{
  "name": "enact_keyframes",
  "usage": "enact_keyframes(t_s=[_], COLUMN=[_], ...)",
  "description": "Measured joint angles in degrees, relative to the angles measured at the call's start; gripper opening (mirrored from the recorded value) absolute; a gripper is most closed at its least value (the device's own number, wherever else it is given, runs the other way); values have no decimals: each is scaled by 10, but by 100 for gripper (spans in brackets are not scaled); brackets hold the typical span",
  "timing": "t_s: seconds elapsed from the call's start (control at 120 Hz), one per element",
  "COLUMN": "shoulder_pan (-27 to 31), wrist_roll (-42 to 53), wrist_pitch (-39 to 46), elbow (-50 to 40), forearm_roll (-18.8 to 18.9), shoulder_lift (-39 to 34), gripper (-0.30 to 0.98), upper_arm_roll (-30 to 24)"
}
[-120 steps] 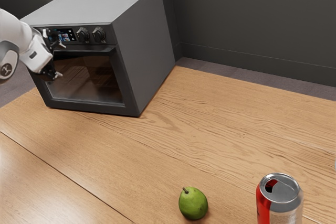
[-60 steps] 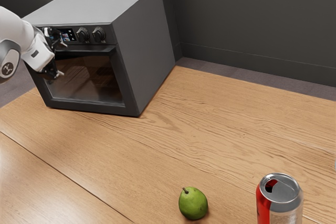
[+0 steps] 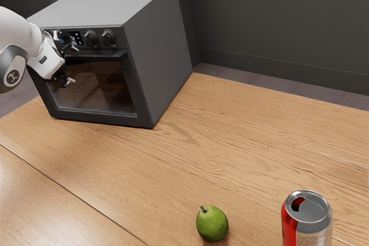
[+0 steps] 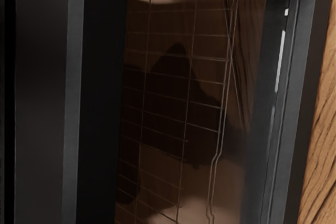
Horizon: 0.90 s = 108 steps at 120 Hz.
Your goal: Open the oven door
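My gripper (image 3: pixel 72 64) stands open in front of the oven's upper front, one finger near the control panel and the other lower, before the glass. The grey oven (image 3: pixel 158 50) has its door (image 3: pixel 95 87) shut, with a dark handle bar (image 3: pixel 109 56) along the door's top edge. In the wrist view the handle bar (image 4: pixel 44 98) runs as a long dark band beside the door's brown glass (image 4: pixel 173 87), behind which rack wires show. Whether a finger touches the handle cannot be told.
Two knobs (image 3: pixel 100 38) and a small display (image 3: pixel 76 38) sit above the door. On the wooden table (image 3: pixel 190 142), far from the gripper, are a green pear (image 3: pixel 212 223) and a red and silver can (image 3: pixel 307 220).
My gripper has moved a little toward the exterior view's right, along the oven front, and its hand has tilted slightly. The oven door has not moved.
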Motion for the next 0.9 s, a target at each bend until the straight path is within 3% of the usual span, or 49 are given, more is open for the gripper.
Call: enact_keyframes(t_s=[0.9], shoulder_pan=[6], wrist_roll=[-2], wrist_pitch=[-10], elbow=[-4], forearm_roll=[0], shoulder_lift=[2], gripper=[69], upper_arm_roll=[-5])
